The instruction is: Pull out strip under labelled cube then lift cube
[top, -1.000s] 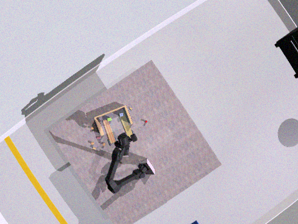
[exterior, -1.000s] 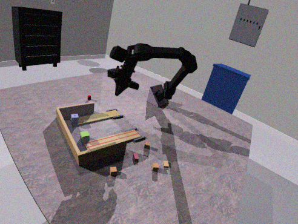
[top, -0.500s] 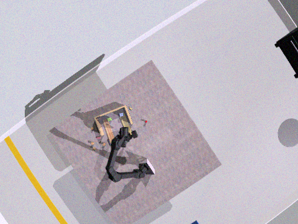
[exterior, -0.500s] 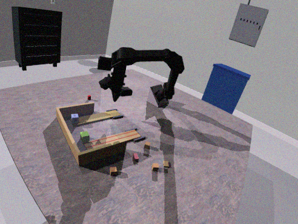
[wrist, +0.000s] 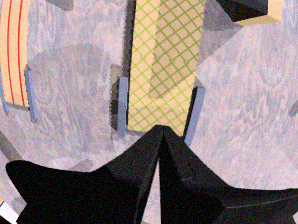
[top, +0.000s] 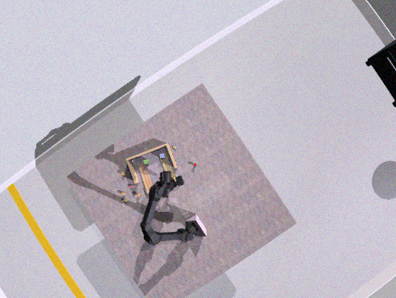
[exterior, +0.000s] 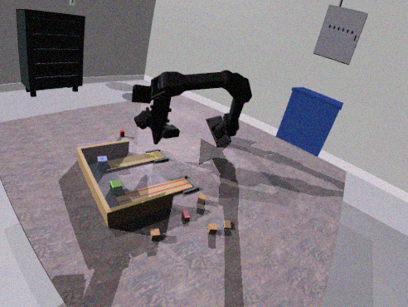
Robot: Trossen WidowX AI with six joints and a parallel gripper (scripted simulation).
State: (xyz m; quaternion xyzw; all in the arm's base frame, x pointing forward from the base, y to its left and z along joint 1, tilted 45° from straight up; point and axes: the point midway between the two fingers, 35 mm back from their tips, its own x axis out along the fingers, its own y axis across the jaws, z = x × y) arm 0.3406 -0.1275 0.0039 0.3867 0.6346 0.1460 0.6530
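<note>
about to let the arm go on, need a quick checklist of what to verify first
1. Gripper fingers shut with nothing between them: ok
2. Fingertips at the near end of the green-crosshatched strip: ok
3. Red-striped strip away from the fingertips: ok
4. Blue cube off its strip: not ok
5. Fingertips touching the crosshatched strip: cannot tell

Beyond the claw (top: 165, 206) (exterior: 156, 140) (wrist: 161, 131), a black chest of drawers (top: 387, 74) (exterior: 53, 51) stands by a dark grey wall (exterior: 114, 37). Behind the claw, a blue bin (exterior: 310, 122) stands by a pale wall (exterior: 265, 54), below a grey panel (exterior: 341, 35). Shadows streak the mottled desk (top: 241, 201) (exterior: 282, 232) (wrist: 240, 100).
</note>
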